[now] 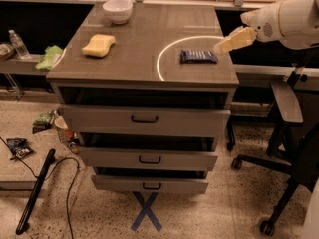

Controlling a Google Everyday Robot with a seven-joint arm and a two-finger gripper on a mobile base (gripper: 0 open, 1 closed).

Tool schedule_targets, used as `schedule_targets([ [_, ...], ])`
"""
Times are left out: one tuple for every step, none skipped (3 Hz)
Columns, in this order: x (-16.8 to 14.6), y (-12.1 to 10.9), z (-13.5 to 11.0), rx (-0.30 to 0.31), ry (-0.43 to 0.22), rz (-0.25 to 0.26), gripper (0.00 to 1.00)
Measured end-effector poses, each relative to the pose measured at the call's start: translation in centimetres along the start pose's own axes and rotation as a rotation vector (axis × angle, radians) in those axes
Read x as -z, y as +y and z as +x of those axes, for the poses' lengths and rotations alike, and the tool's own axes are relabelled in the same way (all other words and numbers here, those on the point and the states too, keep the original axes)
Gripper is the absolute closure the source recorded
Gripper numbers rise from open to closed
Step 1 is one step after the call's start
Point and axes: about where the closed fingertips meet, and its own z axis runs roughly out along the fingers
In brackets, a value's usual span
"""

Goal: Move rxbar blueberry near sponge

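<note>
Pincer (220, 47) beside rxbar blueberry (199, 57), arm (294, 19) cut off, sponge (98, 45) apart

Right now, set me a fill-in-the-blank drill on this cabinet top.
The sponge lies nearest the white ____.
The rxbar blueberry has a dark ____ wrapper.
The claw hovers just off the rxbar blueberry's ____ end as pictured.
Missing: bowl; blue; right.

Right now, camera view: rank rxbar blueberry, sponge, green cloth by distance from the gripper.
Gripper hovers over the right edge of the table.
1. rxbar blueberry, just left of it.
2. sponge, table's left side.
3. green cloth, off the table, far left.
</note>
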Motion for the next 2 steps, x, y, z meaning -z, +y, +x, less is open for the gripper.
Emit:
schedule_targets([
  [-0.38,-1.88,-0.89,-0.003,-0.037,0.074,0.00],
  [-1.21,-1.45,-0.01,-0.028,-0.037,0.062,0.00],
])
